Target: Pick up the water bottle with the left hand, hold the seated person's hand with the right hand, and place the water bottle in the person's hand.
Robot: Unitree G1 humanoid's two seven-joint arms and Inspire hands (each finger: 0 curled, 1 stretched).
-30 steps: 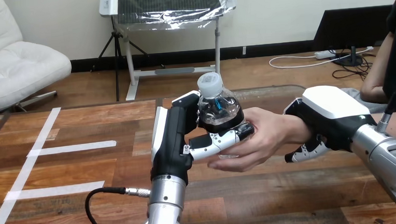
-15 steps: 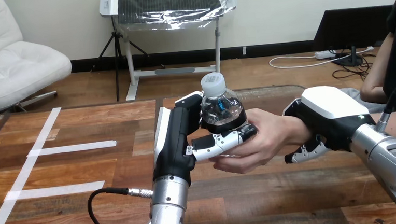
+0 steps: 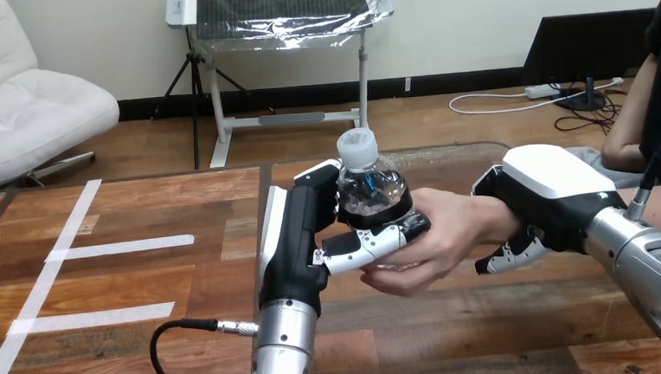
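Bottle (image 3: 369, 187) (print illegible) in left hand (image 3: 298, 234)

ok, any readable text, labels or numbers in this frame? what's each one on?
Nothing legible.
The cap of the water bottle: grey print on top, too blurred to read.
Bottle body, in the left hand: no label that I can see.
White shell of the right hand, curled round the person's wrist: no visible marking.
The tape strips on the table: plain white.
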